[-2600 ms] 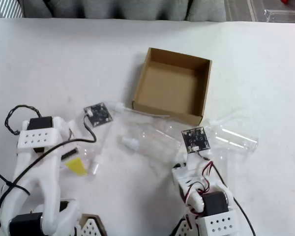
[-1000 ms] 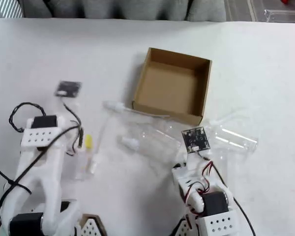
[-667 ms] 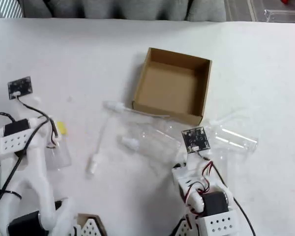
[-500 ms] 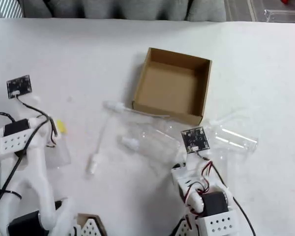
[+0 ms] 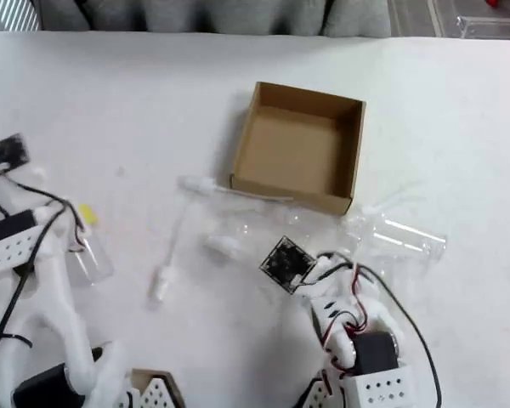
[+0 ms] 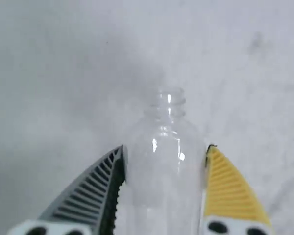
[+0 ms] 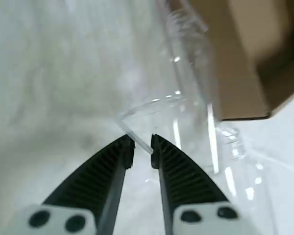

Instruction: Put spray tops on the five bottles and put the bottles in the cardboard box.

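Note:
My left gripper (image 6: 164, 149) is shut on a clear, uncapped bottle (image 6: 165, 142), held between its grey and yellow fingers. In the high view this bottle (image 5: 92, 257) lies at the table's far left by the yellow finger (image 5: 87, 212). My right gripper (image 7: 142, 144) hangs low over clear bottles (image 7: 186, 122), fingers a narrow gap apart, with a thin tube crossing under the tips. The cardboard box (image 5: 299, 144) sits in the middle. Spray tops lie at the box's near left corner (image 5: 200, 184), lower left (image 5: 159, 285) and centre (image 5: 223, 246). More clear bottles (image 5: 395, 238) lie right of the right arm.
The right arm's wrist board (image 5: 287, 263) hangs over the bottles in front of the box. The box's near wall (image 7: 235, 73) is close beyond the right gripper. Cables trail from both arms. White table stretches open behind and to the left of the box.
The left arm has carried the clear bottle from the spray tops out to the far left. The right arm, still until half a second ago, has swung left over the bottles.

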